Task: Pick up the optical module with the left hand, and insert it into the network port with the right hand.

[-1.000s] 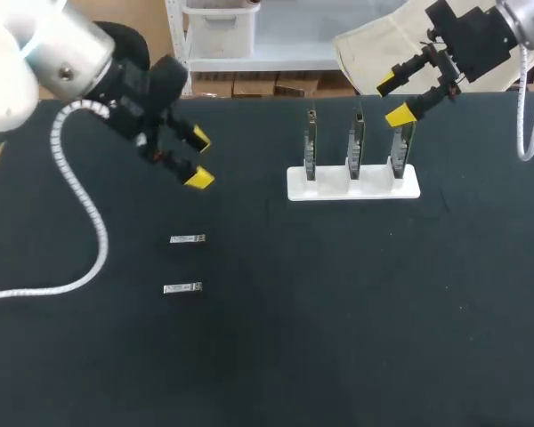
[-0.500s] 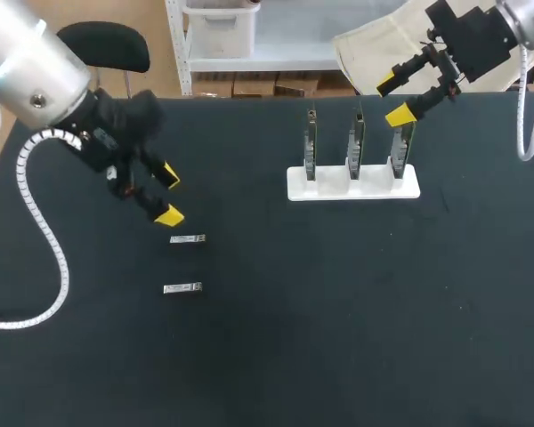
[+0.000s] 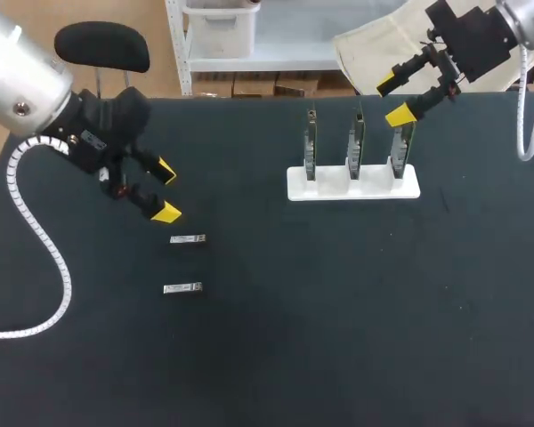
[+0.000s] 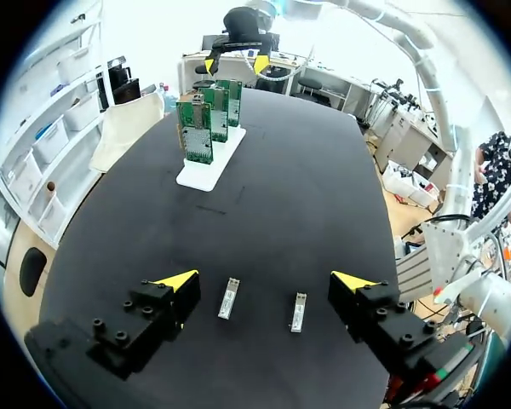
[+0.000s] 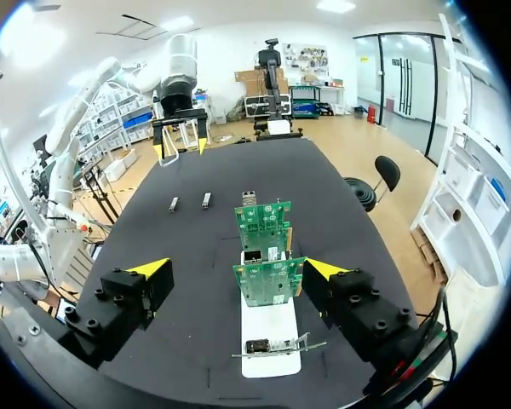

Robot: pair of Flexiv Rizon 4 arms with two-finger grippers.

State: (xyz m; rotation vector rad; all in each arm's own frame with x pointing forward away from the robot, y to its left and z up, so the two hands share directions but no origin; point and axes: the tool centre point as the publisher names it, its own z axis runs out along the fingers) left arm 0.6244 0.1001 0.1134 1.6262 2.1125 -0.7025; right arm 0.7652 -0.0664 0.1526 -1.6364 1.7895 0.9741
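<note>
the left gripper (image 3: 165, 190) has its two yellow-tipped fingers spread wide, with nothing between them. it hangs over the black table (image 3: 338, 347) in its left half, tips pointing toward the middle. just ahead of it lie two small silver rectangular optical modules, the nearer optical module (image 3: 188, 238) just beyond the lower fingertip and the farther optical module (image 3: 182, 288) a little toward the table's near edge. in the left wrist view both lie flat and side by side, apart from each other, within the span of the open fingers and touching neither.

the right gripper (image 3: 393, 98) is likewise wide open and holds nothing. it sits at the table's far edge on the right. in the head view its lower tip shows right over the top of the rightmost board, and whether they touch cannot be told. in the right wrist view the boards stand ahead of it, in the gap between the fingers, the middle board's edge meeting the right fingertip in the view.

the modules lie well in from the left edge and well apart from the stand, with a broad stretch of black tabletop between them.

the flat white rectangular stand (image 3: 353, 186) lies near the far edge, right of the middle. it holds three green circuit boards (image 3: 357, 138), upright in a row and evenly spaced.
</note>
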